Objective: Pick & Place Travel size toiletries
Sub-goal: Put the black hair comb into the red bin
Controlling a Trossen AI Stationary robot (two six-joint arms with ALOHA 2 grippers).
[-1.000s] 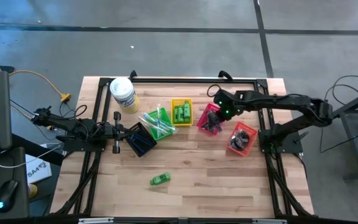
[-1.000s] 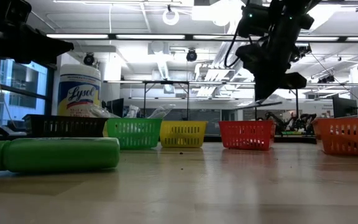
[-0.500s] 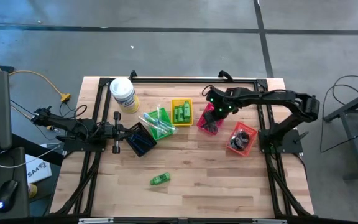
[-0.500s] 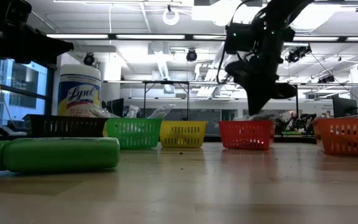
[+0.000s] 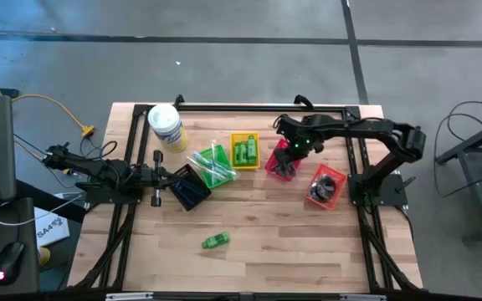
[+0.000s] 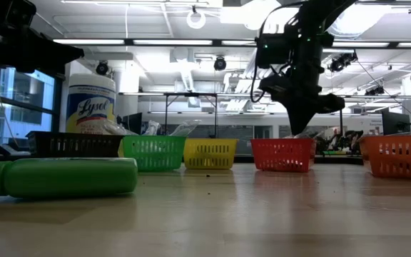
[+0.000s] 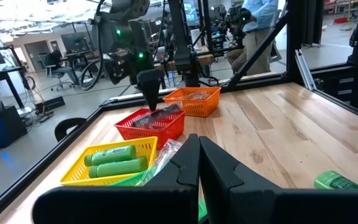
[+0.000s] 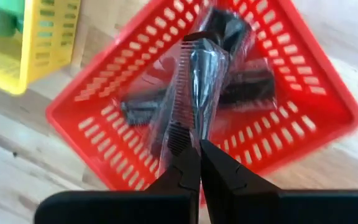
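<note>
Step in hand: your right gripper (image 8: 199, 149) is over the red basket (image 5: 281, 159), right of centre in the high view, and grips a black comb (image 8: 194, 81) in clear wrap by its end. You look to be at the drop-off for this comb, though whether you are lowering it in or lifting it out cannot be told from this moment alone.
Right jaws: pinched narrow on the comb, which hangs from the tips over other combs lying in the basket.
Left gripper (image 7: 199, 163): parked at centre left of the high view, just beside the black basket (image 5: 189, 187), jaws closed on nothing.
Toiletries: green bottles in the yellow basket (image 5: 244, 150), clear tubes in the green basket (image 5: 213, 165), dark bundles in the orange basket (image 5: 325, 186); one green bottle (image 5: 216, 241) lies loose on the table (image 5: 291, 242), lower centre.
Next move: if you are placing, get the comb inside the red rim, then spread the jaws and rise straight up so the wrap does not snag. After that, the loose bottle likely belongs in the yellow basket.
</note>
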